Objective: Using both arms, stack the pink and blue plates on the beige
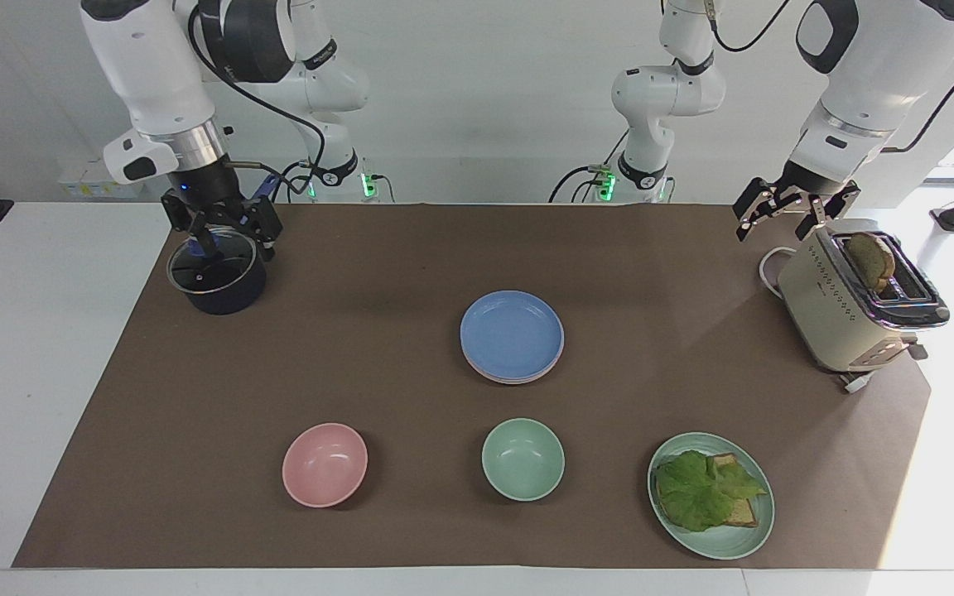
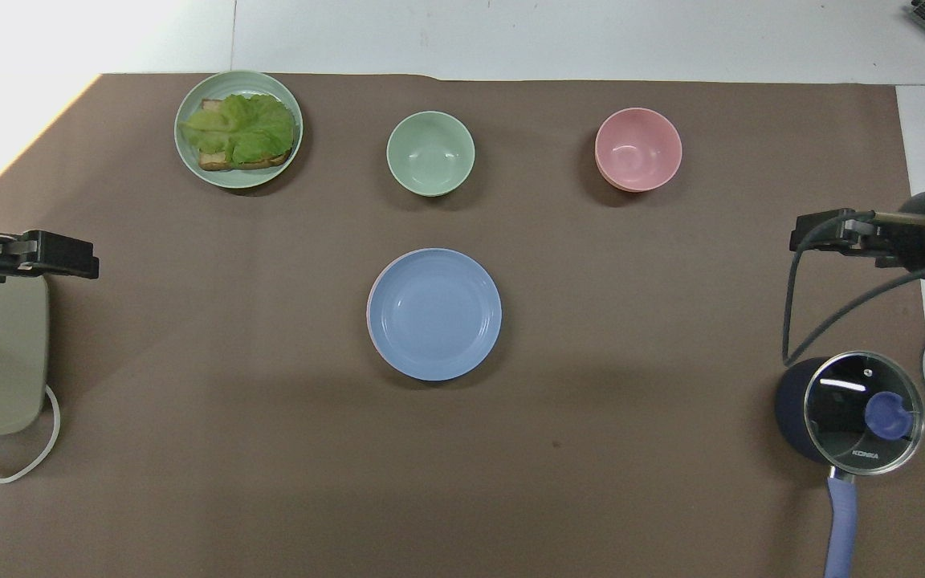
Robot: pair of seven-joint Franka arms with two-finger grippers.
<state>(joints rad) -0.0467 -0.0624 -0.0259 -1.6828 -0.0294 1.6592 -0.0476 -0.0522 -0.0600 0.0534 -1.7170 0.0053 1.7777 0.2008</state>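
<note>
The blue plate [image 1: 512, 329] [image 2: 434, 313] lies on top of a small stack in the middle of the brown mat. Under it a thin pale rim of the pink plate [image 1: 500, 378] [image 2: 369, 299] shows. The beige plate is hidden beneath them. My right gripper [image 1: 224, 238] [image 2: 801, 239] hangs open and empty high over the mat near the pot, well away from the stack. Over the mat beside the toaster, my left gripper [image 1: 779, 227] [image 2: 77, 258] waits open, holding nothing.
A dark pot with a glass lid [image 1: 214, 273] [image 2: 852, 411] stands at the right arm's end. A cream toaster [image 1: 854, 302] with bread stands at the left arm's end. Farther from the robots stand a pink bowl [image 1: 325, 463], a green bowl [image 1: 522, 458] and a mint plate [image 1: 729, 542] with a lettuce sandwich.
</note>
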